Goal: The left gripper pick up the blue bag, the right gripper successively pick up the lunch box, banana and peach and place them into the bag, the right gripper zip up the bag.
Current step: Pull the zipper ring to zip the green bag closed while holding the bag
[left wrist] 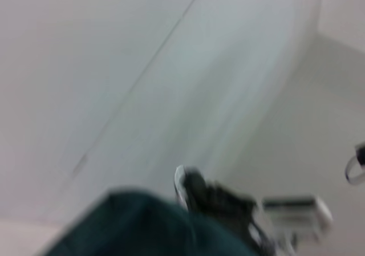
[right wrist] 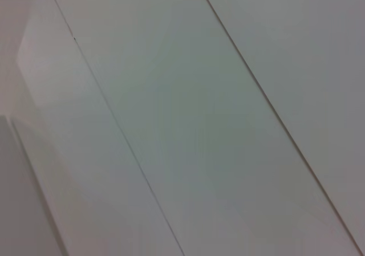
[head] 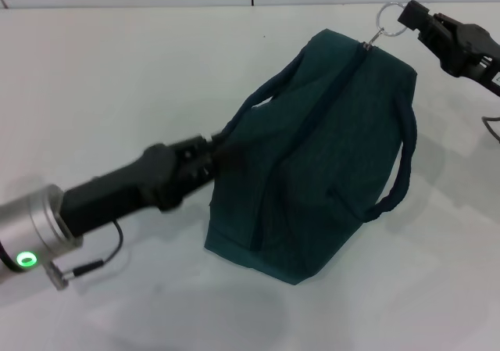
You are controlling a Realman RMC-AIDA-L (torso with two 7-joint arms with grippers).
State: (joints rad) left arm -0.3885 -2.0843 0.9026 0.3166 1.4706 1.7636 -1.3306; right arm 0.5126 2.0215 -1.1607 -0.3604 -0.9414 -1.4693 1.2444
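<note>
Bag (head: 328,171) on table (head: 117,69), soft fabric, sags (zip looks shut). Left gripper (head: 212,154) letting go of near strap beside bag. Right gripper (head: 412,15) pinches zip ring (head: 388,15) at bag's far end; hold ring, not cloth.

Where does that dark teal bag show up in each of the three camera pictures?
Head view: the bag lies mid-picture on the white table, the left gripper at its near handle, the right gripper at the zipper ring.
Left wrist view: only a teal edge of the bag at the bottom.
Right wrist view: not in it.
Shared landmark: the right gripper beyond the bag, and the white table.
</note>
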